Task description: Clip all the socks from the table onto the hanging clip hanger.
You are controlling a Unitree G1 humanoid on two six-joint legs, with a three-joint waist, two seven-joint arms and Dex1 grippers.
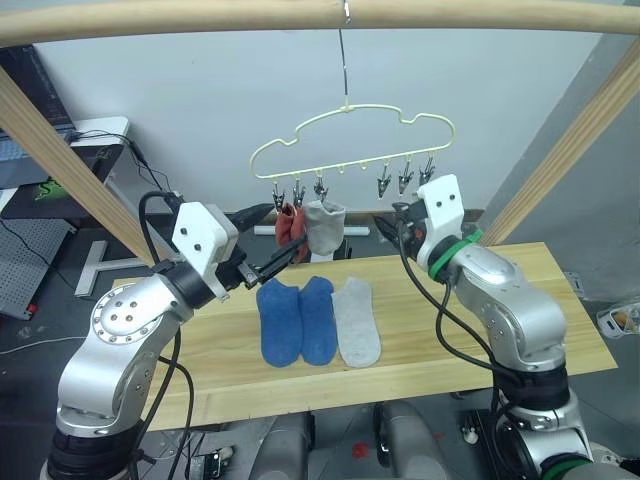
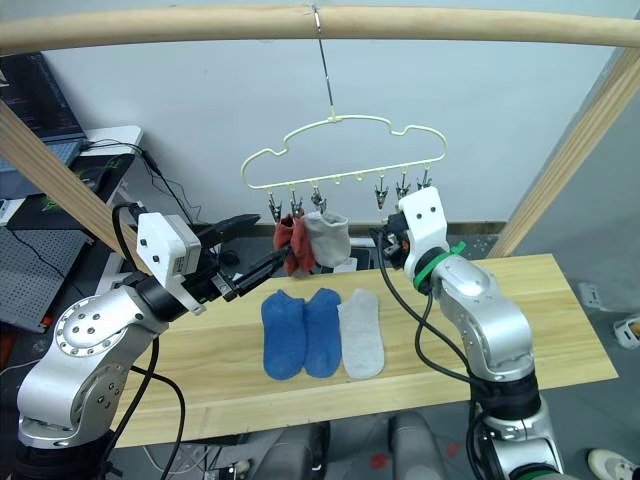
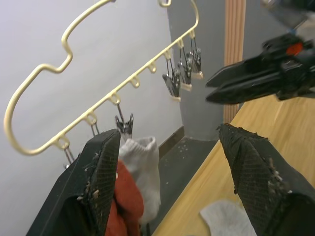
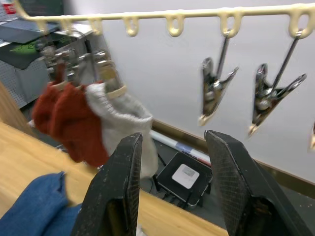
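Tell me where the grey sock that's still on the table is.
The grey sock lies flat on the table in the eye views, just right of the two blue socks, below and in front of the clip hanger, between the two grippers.

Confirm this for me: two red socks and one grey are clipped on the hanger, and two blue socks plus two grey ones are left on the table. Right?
Not quite. Only one grey sock is left on the table, lying beside the two blue socks. The left eye view shows it. The rest holds: two red socks and one grey sock hang clipped on the hanger.
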